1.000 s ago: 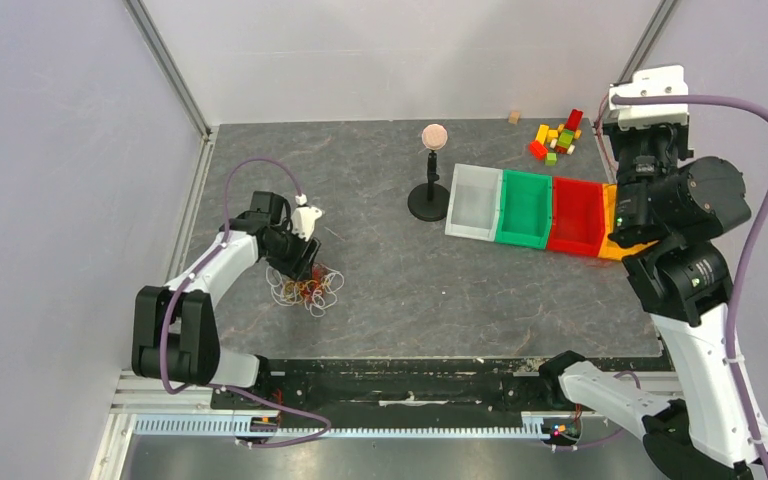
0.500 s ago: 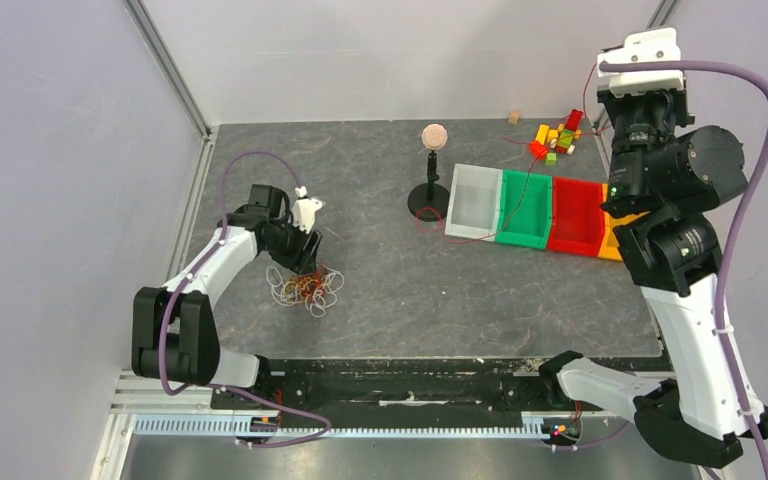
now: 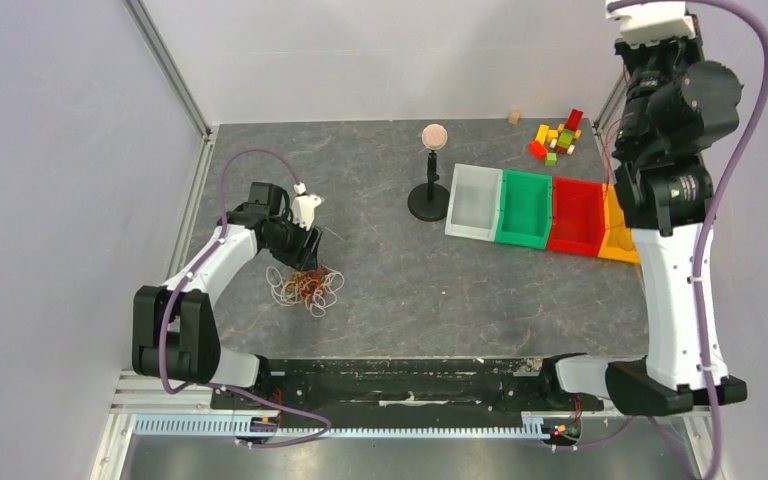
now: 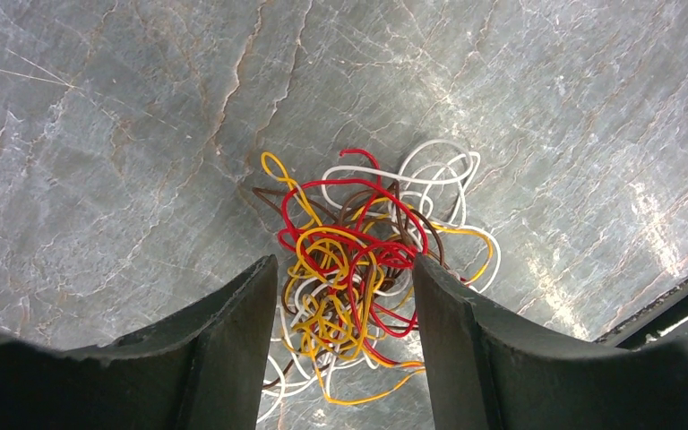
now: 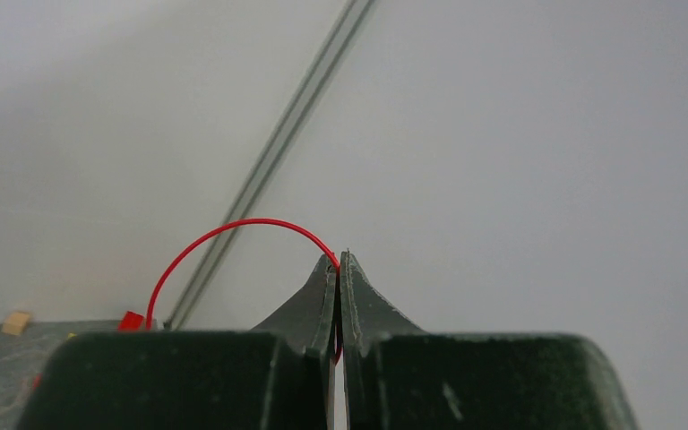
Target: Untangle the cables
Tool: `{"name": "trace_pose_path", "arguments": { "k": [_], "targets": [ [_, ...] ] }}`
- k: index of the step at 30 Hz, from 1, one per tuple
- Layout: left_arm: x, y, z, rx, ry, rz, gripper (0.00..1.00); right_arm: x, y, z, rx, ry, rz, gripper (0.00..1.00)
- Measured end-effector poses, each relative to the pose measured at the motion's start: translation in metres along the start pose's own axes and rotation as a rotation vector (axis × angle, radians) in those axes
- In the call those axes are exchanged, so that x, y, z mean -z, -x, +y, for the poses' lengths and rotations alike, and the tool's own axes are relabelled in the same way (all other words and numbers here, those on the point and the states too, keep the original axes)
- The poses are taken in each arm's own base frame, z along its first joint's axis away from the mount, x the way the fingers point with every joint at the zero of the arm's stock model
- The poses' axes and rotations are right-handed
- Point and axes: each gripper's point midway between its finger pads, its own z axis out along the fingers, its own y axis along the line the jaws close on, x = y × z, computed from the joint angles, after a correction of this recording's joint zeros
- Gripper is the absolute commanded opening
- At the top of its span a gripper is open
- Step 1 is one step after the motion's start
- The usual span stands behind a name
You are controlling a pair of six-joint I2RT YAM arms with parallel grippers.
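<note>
Overhead high, left wrist close — cables (image 3: pixel 305 288) shared

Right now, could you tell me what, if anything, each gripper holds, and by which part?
The right gripper pinches one red wire at its fingertips; which part is unclear. The left gripper, open over the tangle, holds nothing.

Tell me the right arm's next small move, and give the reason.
Probably lower the right gripper and lay its red cable on bare table, away from the tangle. Its fingers are shut on that strand, high up by the wall, and the top view shows no wire running back to the tangle, which the open left gripper straddles.
</note>
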Motion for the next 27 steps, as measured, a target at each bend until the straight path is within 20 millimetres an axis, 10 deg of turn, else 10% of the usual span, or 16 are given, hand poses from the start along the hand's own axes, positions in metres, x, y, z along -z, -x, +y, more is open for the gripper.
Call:
{"name": "trace_pose_path", "arguments": {
  "k": [12,27],
  "targets": [
    [-0.001,0.003,-0.001,0.015,-0.008,-0.007,0.65,-0.054,-0.105,-0.013,-0.124,0.100,0.184,0.00],
    [-0.007,0.003,0.001,0.023,-0.010,-0.003,0.65,-0.066,-0.043,-0.035,-0.328,0.127,-0.045,0.00]
  ]
}}
